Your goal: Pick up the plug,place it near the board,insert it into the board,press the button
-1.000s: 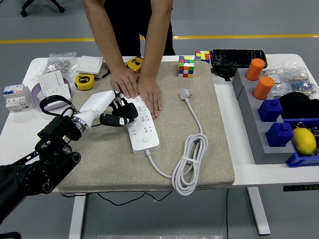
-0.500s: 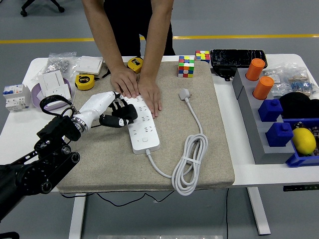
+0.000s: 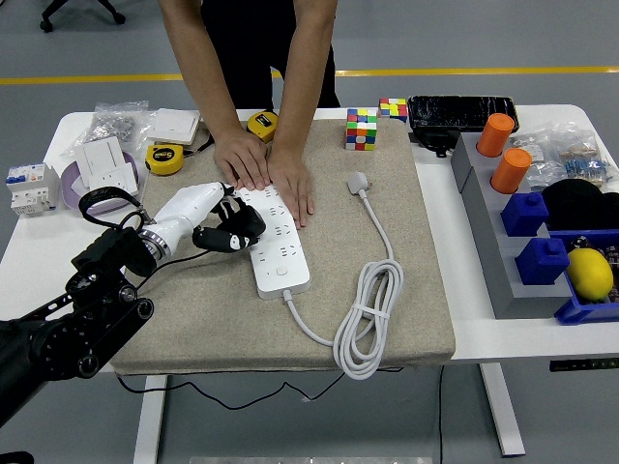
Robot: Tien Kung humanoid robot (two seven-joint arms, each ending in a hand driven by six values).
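Person's hands (image 3: 274, 171) blocked the board's (image 3: 274, 239) far end.
Its near half lay clear; open mat (image 3: 193, 309) surrounded the plug (image 3: 359, 181).

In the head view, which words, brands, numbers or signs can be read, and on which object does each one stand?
One can be read.
Yellow tape measure: dark label, '5m'.
Second tape measure: label too small.
Power strip: no legible marking.
Breaker: print too small.
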